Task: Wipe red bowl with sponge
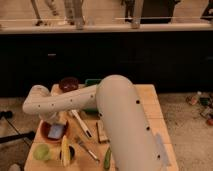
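Scene: You are looking down at a wooden table (150,100) in front of a dark counter, with the robot's white arm (100,107) sweeping across the middle of the view from lower right to left.

Gripper: The gripper (46,119) sits at the left end of the arm, low over the left side of the table and just above the bowl. Its fingers are nearly closed, but you cannot tell whether they hold anything, because the white wrist housing hides them.

Red bowl: The red bowl (44,134) rests on the table's left side, directly under the gripper end. It is wide and shallow, likely rigid and light, so it may slide if you push sideways.

Sponge: The sponge (55,131), a small pale blue block, lies inside the red bowl. It looks soft and light, and should squash under pressure. Judged from here, take it by its two long sides and press gently downward.

Nearby: A dark maroon bowl (68,83) stands further back. A green fruit (41,151) and a banana (65,150) lie nearer the front edge, with a white-handled utensil (81,123) and a brown block (102,131) to the right.

Writing: No brand, label or readable text appears anywhere.
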`<action>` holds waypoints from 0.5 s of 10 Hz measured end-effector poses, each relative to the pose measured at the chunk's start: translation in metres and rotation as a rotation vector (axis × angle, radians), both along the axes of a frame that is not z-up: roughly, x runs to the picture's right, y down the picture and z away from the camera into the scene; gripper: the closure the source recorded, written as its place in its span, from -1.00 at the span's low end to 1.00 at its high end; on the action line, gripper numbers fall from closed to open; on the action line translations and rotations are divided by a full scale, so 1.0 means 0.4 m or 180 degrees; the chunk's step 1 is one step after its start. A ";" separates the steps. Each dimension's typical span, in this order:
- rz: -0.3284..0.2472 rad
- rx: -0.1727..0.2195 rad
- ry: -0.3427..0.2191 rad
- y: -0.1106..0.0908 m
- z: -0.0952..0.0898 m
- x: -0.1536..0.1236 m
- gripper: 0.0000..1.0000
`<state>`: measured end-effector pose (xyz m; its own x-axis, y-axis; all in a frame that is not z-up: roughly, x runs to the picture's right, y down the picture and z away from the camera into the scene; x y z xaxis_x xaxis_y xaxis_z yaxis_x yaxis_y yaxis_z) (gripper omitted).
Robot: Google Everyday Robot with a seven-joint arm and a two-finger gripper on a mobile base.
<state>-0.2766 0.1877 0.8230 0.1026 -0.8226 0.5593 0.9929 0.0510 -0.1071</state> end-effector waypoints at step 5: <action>-0.0026 0.0073 -0.0028 -0.048 0.026 -0.042 1.00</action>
